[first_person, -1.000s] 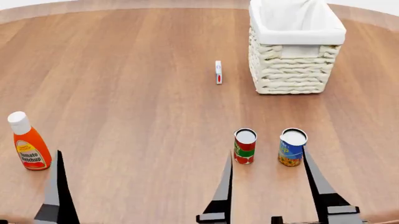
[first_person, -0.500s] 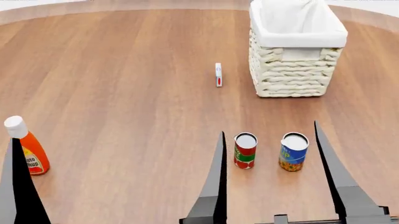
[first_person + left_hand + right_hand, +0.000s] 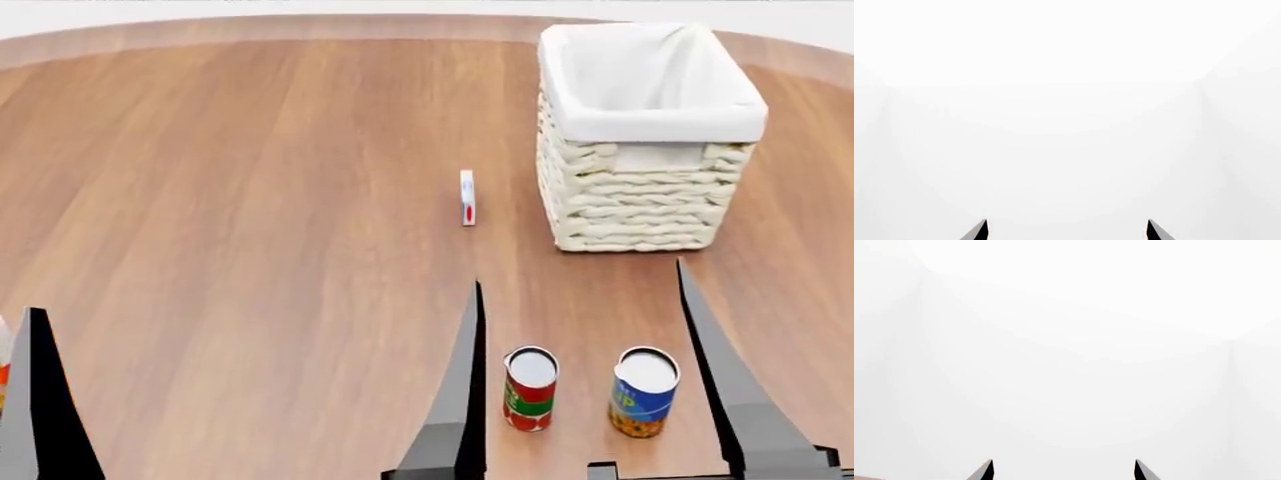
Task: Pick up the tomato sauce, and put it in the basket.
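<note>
The tomato sauce [image 3: 530, 388] is a small upright can with a silver lid and a red and green label, standing on the wooden table [image 3: 267, 200] near the front. In the head view it shows between the two fingers of my right gripper [image 3: 579, 273], which is open and empty. The cream wicker basket [image 3: 647, 190], lined with white cloth, stands at the back right, well beyond the can. Of my left gripper only one finger [image 3: 40, 400] shows in the head view, at the far left. Both wrist views show only white, with the left gripper [image 3: 1067, 222] and right gripper [image 3: 1063, 462] fingertips wide apart.
A blue-labelled can [image 3: 643, 392] stands just right of the tomato sauce, also between the right fingers. A small white and red box [image 3: 467, 197] stands left of the basket. A sliver of the orange ketchup bottle [image 3: 3, 372] shows at the left edge.
The right gripper's fingers have risen and spread in the head view. The cans, basket and small box have slid down the picture, and the ketchup bottle has nearly left it.
</note>
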You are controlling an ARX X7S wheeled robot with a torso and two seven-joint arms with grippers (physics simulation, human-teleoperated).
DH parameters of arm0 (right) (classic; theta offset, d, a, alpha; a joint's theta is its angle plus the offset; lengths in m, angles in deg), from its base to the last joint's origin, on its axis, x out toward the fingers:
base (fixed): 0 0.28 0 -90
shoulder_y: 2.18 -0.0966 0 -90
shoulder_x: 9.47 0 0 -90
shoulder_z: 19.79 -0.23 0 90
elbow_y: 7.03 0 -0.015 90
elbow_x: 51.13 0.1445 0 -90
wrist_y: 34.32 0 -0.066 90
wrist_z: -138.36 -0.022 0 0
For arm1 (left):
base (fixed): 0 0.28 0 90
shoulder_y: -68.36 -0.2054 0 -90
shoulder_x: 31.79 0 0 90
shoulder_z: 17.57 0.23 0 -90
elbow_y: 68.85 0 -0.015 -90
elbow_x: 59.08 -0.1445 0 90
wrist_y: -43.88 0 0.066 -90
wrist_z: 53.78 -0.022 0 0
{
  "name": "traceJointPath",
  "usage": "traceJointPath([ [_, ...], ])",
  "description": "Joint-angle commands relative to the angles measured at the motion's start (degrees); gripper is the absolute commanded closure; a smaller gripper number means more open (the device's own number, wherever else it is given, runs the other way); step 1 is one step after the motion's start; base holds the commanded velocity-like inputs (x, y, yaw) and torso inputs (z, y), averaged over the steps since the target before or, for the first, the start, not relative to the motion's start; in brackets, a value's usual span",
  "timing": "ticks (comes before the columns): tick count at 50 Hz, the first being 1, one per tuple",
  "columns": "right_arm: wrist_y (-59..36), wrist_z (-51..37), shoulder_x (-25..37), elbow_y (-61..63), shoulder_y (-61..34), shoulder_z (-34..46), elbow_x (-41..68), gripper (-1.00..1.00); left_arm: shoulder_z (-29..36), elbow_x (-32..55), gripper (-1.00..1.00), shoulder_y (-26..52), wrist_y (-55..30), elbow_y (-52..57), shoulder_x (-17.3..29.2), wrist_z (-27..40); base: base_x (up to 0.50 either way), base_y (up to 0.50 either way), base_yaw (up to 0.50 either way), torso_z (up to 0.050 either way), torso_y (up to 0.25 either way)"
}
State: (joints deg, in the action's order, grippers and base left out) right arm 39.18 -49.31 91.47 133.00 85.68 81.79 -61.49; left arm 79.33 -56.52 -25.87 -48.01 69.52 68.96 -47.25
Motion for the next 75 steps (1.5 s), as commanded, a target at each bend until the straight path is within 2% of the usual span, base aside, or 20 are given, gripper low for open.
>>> traceJointPath([
  [1,-0.4,-0.6,0.3,0.2,0.0,0.4,-0.4,-1.0,0.4,0.7,-1.0,0.1,0.1,0.3,0.5,0.4,0.28,0.0,0.0,0.0,0.0],
  [75,0.4,-3.2,2.8,-0.2,0.7,1.4,1.2,-1.0,3.2,-0.3,-1.0,-0.9,1.3,-1.0,3.3,3.5,0.29,0.0,0.0,0.0,0.0],
])
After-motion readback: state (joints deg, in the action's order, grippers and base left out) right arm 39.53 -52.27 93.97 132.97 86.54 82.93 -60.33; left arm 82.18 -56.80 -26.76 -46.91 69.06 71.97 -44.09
